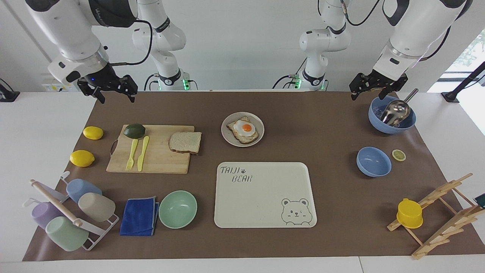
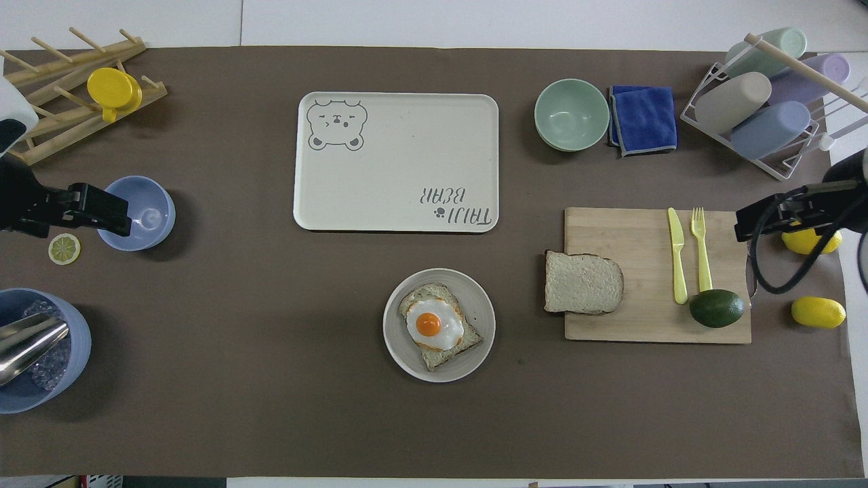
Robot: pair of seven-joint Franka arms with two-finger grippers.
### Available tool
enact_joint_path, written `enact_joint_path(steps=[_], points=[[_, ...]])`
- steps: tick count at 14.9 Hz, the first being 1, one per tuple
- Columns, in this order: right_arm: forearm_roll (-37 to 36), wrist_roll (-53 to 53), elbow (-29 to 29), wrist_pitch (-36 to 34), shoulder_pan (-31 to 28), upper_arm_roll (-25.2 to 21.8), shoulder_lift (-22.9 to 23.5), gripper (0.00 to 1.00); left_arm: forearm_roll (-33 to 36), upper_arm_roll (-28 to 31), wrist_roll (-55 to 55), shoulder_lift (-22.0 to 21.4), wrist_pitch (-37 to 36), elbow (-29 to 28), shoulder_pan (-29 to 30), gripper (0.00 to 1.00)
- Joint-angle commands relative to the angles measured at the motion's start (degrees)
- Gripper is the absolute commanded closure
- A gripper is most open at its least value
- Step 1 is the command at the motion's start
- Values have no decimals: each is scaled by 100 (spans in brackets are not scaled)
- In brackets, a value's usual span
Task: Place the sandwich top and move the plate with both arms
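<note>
Facing view shows the right gripper (image 1: 114,91) raised over the mat's edge by the robots, fingers spread and holding nothing. Just past it toward the table's middle lies the cutting board (image 1: 151,149), and the sandwich top (image 1: 185,142) rests on the board's end toward the plate (image 1: 242,129), overhanging the edge. The plate carries the egg toast (image 1: 244,131). The left gripper (image 1: 373,90) waits above the small blue bowl (image 1: 392,115); it looks open and empty, though the angle is poor.
</note>
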Motion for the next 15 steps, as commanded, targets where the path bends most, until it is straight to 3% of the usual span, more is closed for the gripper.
enact_joint_path(steps=[1,3,5,9,12,15], points=[[-137,1033,-92,211,758,17,463,0,-77,-1,-37,-157,79,-178,47,0],[-234,1903,-92,482,1364,8,937,0,-77,-1,-37,-157,79,-178,47,0],[-278,2484,-206,842,1630,17,1264,0,-77,-1,-37,-157,79,-186,47,0],[-584,3250,-276,897,2096,17,1853,0,-77,-1,-37,-157,79,-178,47,0],[-893,3559,-504,993,2149,17,2029,0,-77,-1,-37,-157,79,-186,47,0],[-1235,3796,-1092,1352,2307,17,2013,0,-77,-1,-37,-157,79,-186,47,0]])
